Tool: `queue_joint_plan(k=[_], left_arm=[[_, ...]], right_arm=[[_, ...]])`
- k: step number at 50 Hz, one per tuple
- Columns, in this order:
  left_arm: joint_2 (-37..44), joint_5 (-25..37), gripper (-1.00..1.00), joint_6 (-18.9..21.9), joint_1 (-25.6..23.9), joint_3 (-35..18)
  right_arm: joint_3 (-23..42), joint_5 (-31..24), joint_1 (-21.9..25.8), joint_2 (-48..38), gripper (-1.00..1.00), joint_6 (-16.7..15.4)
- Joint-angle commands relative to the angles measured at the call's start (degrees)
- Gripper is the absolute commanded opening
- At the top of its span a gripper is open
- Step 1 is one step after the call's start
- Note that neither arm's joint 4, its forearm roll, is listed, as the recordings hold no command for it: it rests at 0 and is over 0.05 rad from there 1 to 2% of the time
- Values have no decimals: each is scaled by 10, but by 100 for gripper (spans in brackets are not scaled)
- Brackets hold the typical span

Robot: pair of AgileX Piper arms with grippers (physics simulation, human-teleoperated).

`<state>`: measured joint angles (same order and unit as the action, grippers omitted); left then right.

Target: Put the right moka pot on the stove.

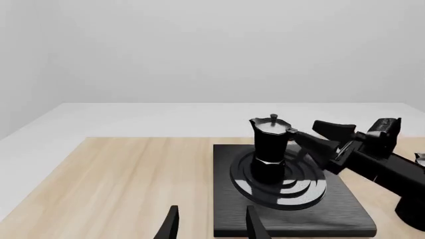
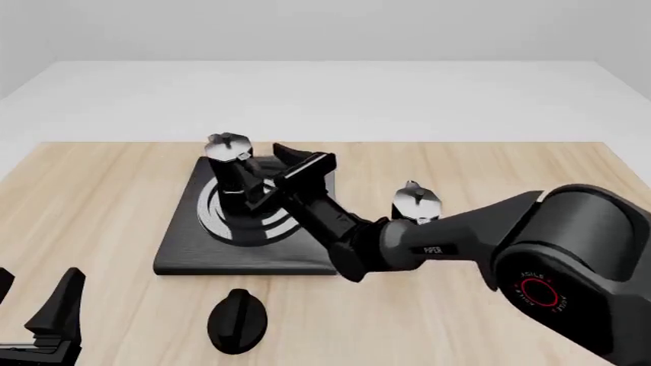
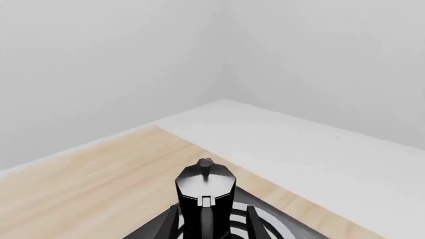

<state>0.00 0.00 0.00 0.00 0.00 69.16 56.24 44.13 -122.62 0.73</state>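
The right arm's black claw (image 2: 277, 172) reaches over the flat black rectangular stove (image 2: 188, 244) with silver-grey burner rings, its two fingers spread a little and standing on either side of the curved handle of the small black faceted moka pot (image 2: 234, 175) with the shiny silvery lid. The right wrist view shows a finger tip to each side of the pot's body, close by it, but whether the pads press the handle cannot be told. The pot stands upright on the burner rings, near the middle of the stove, with its handle turned toward the claw.

A second look-alike black pot with a silvery lid (image 2: 416, 201) stands on the light wooden tabletop (image 2: 91, 198), to the right of the stove and partly hidden behind the right arm. A small black oval knob (image 2: 237, 320) lies on the tabletop just in front of the stove.

The left arm's claw (image 2: 46, 309) is low at the near left, fingers spread apart, holding nothing, well apart from the stove
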Motion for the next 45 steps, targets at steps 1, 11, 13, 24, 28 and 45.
queue_joint_plan(k=[1,11,13,24,28,45], left_arm=[[0,0,100,0,0,0],[0,0,100,0,0,0],[0,0,100,0,0,0],[0,0,100,0,0,0],[0,0,100,0,0,0],[0,0,100,0,0,0]], right_arm=[[-59,16,0,57,100,1],[-126,34,0,109,100,5],[-145,39,5,123,100,6],[-230,61,6,204,100,22],[-262,63,6,247,100,26],[-353,-7,15,435,100,39]])
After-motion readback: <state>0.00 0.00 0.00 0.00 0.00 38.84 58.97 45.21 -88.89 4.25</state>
